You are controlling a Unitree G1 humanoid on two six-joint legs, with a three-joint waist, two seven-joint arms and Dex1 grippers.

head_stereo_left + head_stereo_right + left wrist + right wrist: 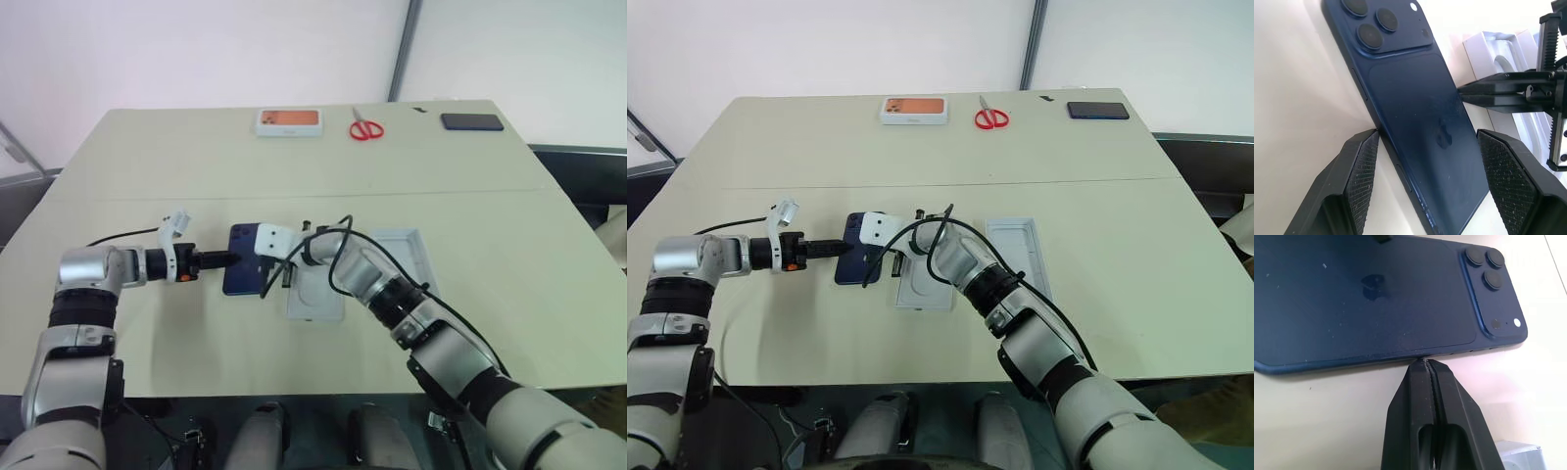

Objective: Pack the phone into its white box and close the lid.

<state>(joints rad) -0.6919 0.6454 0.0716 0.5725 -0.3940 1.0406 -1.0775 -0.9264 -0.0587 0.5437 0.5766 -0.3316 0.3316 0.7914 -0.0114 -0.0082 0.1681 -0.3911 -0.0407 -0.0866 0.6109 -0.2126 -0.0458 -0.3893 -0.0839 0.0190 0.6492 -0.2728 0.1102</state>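
Phone [1415, 112] flat, between the grippers: left gripper [1425, 183] wide, at its left long edge; right gripper [1429, 363] closed, tips against its long edge.

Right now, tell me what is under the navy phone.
The phone lies back-up on the bare table, its edge against the shut right gripper. What lies beneath its middle is covered.
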